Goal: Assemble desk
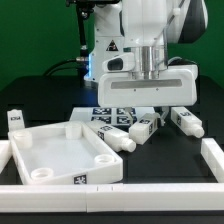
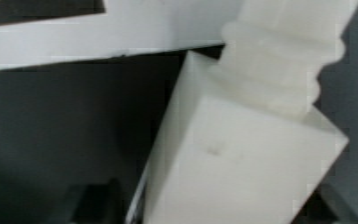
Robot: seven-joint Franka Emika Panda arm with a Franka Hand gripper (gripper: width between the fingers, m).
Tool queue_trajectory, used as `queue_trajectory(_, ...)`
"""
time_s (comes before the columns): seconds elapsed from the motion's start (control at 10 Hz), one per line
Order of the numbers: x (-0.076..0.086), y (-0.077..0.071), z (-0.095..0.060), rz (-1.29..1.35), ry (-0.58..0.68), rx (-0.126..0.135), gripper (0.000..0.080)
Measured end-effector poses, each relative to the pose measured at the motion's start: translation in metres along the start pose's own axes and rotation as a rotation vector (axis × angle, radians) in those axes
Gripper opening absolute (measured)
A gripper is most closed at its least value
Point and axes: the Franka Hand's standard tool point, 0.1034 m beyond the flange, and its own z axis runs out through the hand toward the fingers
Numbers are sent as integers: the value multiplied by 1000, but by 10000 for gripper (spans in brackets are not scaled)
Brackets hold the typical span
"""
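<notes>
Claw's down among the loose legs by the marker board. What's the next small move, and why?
Probably close the claw firmly on the white blocky plastic leg and confirm the grip before lifting. The wrist view shows that leg right up close, filling much of the frame, and the exterior view has the claw low over it. Whether the jaws already pinch it cannot be told.

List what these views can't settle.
- End effector jaws: tiny in the exterior view, and in the wrist view a leg fills the frame. Open or gripping, cannot tell.
- That leg: blurred and cut off by the wrist view's edges; no tag visible.
- Marker board: partly hidden behind the end effector, exterior view.
</notes>
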Motion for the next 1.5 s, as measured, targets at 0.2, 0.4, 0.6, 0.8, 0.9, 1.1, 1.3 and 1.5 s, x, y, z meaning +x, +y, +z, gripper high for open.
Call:
queue_trajectory(0.2,-11,5,-4,-13,11,-10,284)
queue_trajectory(0.4,-42,-8,-19,-73,5,-11,284)
queue_trajectory(0.6,-46,-19,-20,-84,16,-7,284)
queue_trajectory(0.8,-39,-20,-21,-83,24,-3,284)
queue_trajectory(0.9,-38,-23,-21,-87,25,-1,284)
queue_trajectory(1.1,-38,-18,-9,-113,43,-9,284)
queue_trajectory(1.3,-35,-7,-6,-85,51,-13,284)
queue_trajectory(1.5,-34,-6,-7,-88,39,-12,537)
